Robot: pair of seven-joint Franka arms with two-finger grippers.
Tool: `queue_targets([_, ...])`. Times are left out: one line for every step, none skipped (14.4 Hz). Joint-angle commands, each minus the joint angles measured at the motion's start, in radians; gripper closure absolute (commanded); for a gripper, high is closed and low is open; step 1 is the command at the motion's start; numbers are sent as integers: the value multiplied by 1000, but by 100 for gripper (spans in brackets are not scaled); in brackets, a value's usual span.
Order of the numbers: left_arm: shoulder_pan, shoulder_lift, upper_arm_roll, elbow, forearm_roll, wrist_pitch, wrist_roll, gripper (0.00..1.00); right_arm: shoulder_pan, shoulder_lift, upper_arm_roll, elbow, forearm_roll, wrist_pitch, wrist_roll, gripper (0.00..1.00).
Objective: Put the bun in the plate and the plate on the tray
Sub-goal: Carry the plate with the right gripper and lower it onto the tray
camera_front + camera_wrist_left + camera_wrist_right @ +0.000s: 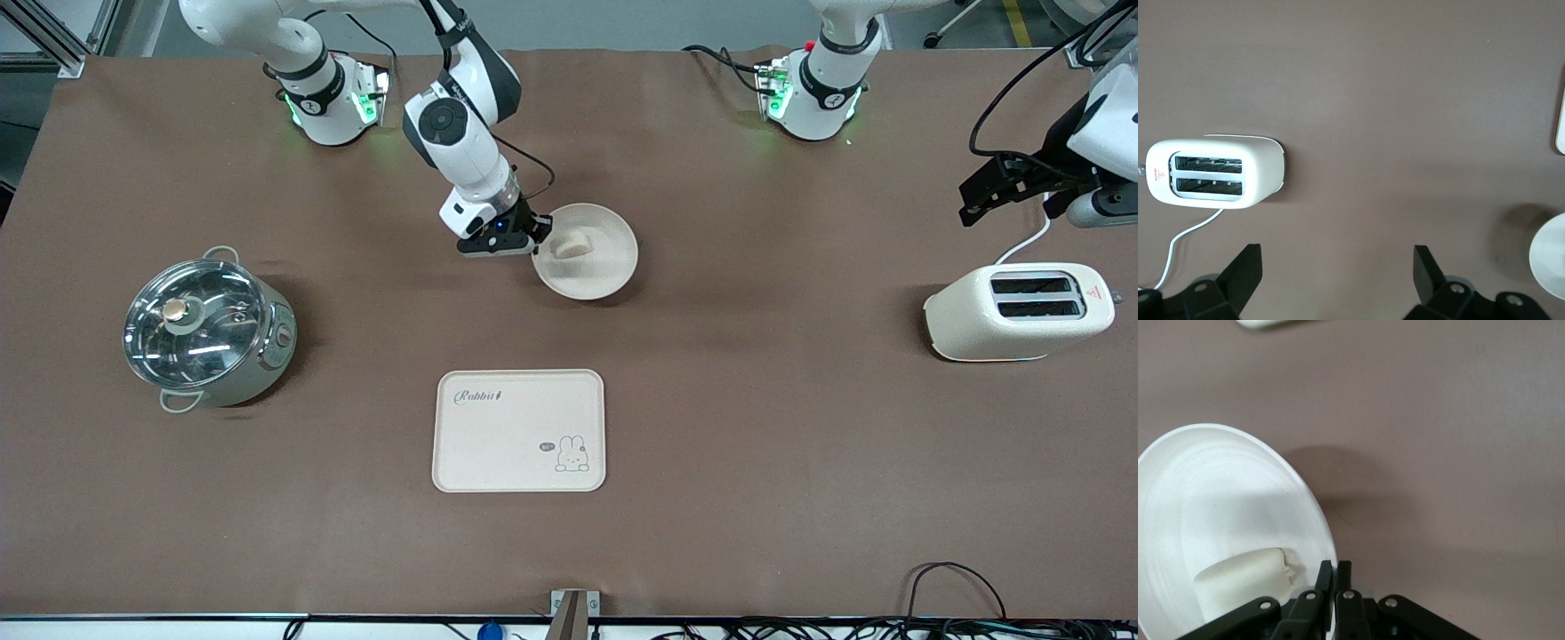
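The round cream plate [605, 258] is in the middle of the table with the pale bun [570, 244] lying in it. My right gripper [533, 236] is shut on the plate's rim at the side toward the right arm's end. In the right wrist view the jaws [1335, 570] pinch the rim of the plate [1218, 493], and the bun [1241, 583] sits just inside. The plate looks tilted, with a shadow under it. The Rabbit tray [507, 436] lies nearer to the front camera. My left gripper [969, 203] is open and empty above the toaster.
A white toaster [1018, 311] stands at the left arm's end, also in the left wrist view [1218, 175]. A steel pot with a glass lid [209, 329] stands at the right arm's end. Brown table lies between the plate and the tray.
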Motion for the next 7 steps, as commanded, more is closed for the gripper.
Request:
queue_targets([4,-3,-1,-2,-16,0,19,0,-106,-14,4,127,29,-122,-64,100])
queue_targets([7,-5,-1,-2,-16,0,19,0,-155,-4,6,173,30,-158,-116,100])
queue_targets([7,-5,-1,-2,-16,-1,19,0,-203,13,4,224,47,-196,-171,100])
queue_targets([7,-8,-1,-2,-16,-3,19,0,-261,45,1,274,83,-248,-263,100])
queue_targets([7,-8,-1,-2,-16,-6,19,0,-313,67,0,313,111,-287,-353,100])
queue_targets([7,-9,-1,-2,-18,-6,19,0,-359,103,1,350,133,-304,-438,100])
queue_targets([7,-9,-1,-2,-18,-6,19,0,-384,140,0,382,137,-305,-484,100])
